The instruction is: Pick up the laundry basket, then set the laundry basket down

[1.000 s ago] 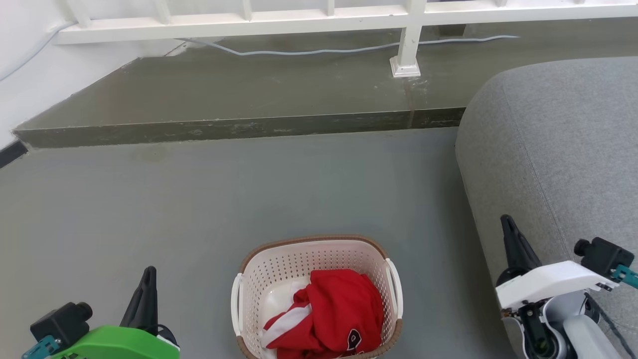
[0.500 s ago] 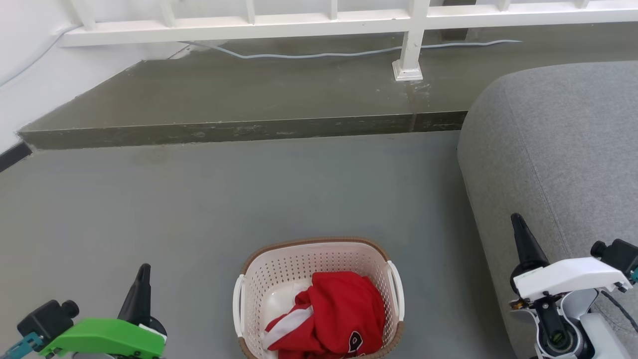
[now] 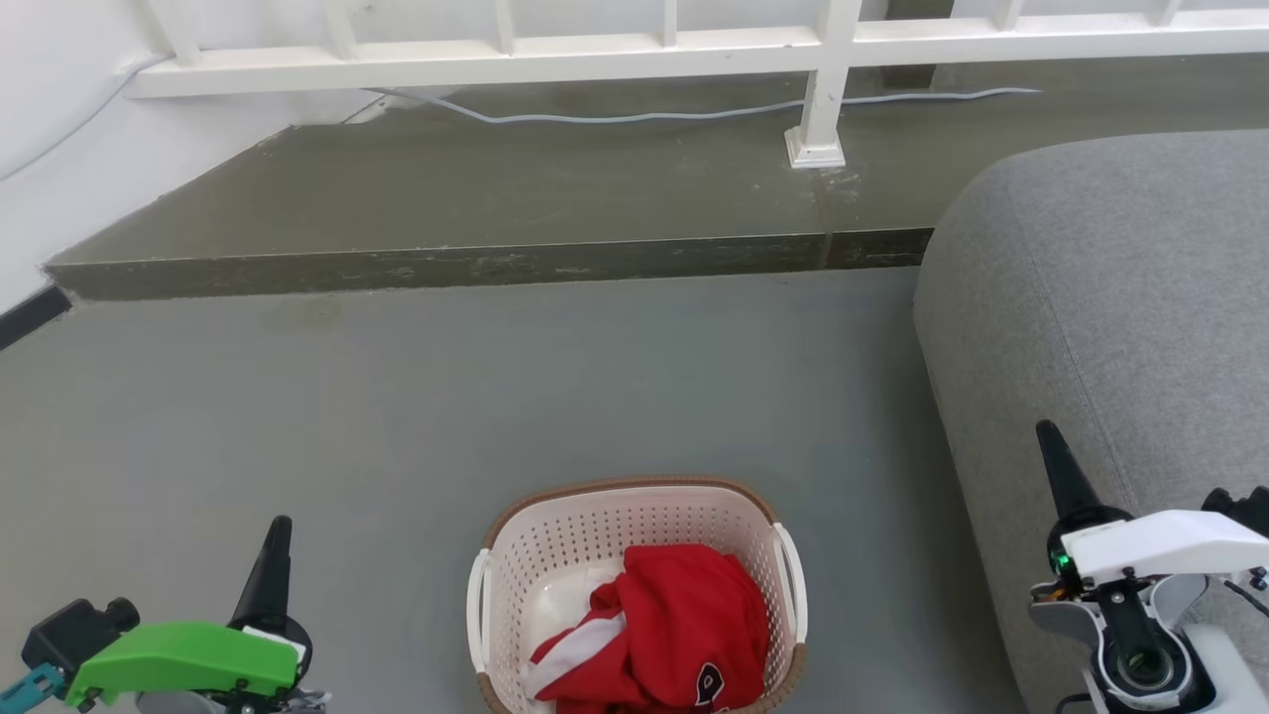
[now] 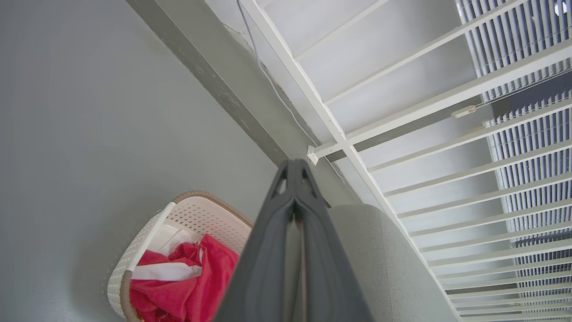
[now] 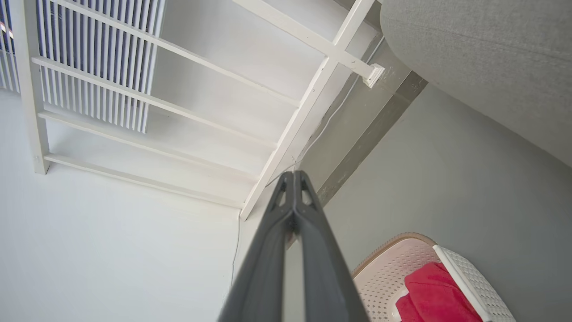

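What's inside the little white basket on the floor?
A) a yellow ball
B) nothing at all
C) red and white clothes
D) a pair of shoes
C: a crumpled red garment with white stripes lies inside the cream-white perforated plastic laundry basket with a brown rim.

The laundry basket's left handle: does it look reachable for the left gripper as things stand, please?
Probably yes: bare floor lies between the left gripper and the left handle of the laundry basket, though the shut fingers would need opening.
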Tool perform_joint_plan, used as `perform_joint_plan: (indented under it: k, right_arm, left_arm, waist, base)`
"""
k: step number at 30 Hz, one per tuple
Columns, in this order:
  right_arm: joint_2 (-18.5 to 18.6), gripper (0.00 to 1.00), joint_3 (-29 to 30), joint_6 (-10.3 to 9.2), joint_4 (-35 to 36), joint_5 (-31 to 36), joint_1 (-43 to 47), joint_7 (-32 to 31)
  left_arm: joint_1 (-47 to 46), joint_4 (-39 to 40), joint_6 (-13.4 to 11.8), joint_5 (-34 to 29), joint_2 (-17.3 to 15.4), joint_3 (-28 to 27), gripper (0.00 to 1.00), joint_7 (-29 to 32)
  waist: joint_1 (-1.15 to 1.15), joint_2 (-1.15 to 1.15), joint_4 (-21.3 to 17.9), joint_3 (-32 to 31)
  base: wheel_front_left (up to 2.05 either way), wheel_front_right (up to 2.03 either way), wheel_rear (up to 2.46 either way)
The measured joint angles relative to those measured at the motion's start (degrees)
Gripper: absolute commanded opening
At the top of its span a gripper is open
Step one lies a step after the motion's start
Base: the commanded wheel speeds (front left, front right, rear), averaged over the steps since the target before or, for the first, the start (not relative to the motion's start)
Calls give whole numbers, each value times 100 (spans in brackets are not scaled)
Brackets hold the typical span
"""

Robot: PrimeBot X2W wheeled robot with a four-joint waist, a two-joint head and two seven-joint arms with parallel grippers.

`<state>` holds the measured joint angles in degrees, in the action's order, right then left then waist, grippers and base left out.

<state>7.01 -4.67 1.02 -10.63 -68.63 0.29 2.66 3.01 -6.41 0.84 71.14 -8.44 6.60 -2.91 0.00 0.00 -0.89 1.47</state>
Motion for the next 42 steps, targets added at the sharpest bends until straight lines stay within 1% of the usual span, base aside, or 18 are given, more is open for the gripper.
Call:
perform_joint_plan:
  k: [17,23,32,34,39,42]
  right_arm:
    - [-44,0,319,257,-187,-1360,-119,-222]
    - [-63,0,445,357,-249,-1847,-170,-281]
    - [-87,0,621,498,-345,-2561,-222,-382]
    - [-94,0,650,503,-365,-2716,-226,-430]
    - [-114,0,659,504,-382,-2742,-247,-431]
    - [-115,0,664,550,-400,-2742,-258,-431]
  left_arm:
    - [-220,-364,276,1249,77,-274,0,238]
    - [-313,-480,375,1703,166,-336,0,314]
    - [-438,-662,497,2327,218,-486,0,416]
    - [-455,-724,532,2477,229,-505,0,442]
    - [-461,-769,544,2525,232,-523,0,443]
    - [-484,-782,545,2525,233,-526,0,445]
  waist:
    - [0,0,44,-62]
    - [0,0,59,-84]
    - [0,0,83,-117]
    - [0,0,88,-124]
    - [0,0,88,-125]
    - [0,0,88,-126]
  base:
    - [0,0,0]
    - [0,0,0]
    - [0,0,0]
    - [0,0,0]
    - [0,0,0]
    - [0,0,0]
